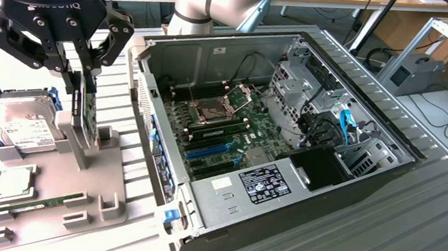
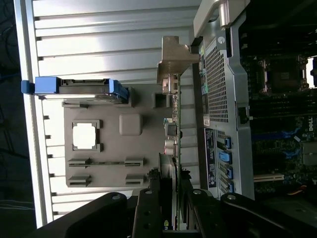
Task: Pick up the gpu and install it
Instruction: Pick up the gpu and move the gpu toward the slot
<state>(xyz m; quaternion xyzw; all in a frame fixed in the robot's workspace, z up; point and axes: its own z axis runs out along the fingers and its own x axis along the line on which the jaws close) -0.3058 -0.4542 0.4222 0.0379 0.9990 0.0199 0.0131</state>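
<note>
Gpu upright, edge-on: thin green board w/ silver bracket; tool pinching it over gray tray.

My table is ribbed grey metal. Two things sit straight on it: a flat grey holder toward the exterior view's left, and just beside it, on the right, an open case lying on its side with the board facing up.

gpu upright, edge-on; seemingly green
</note>
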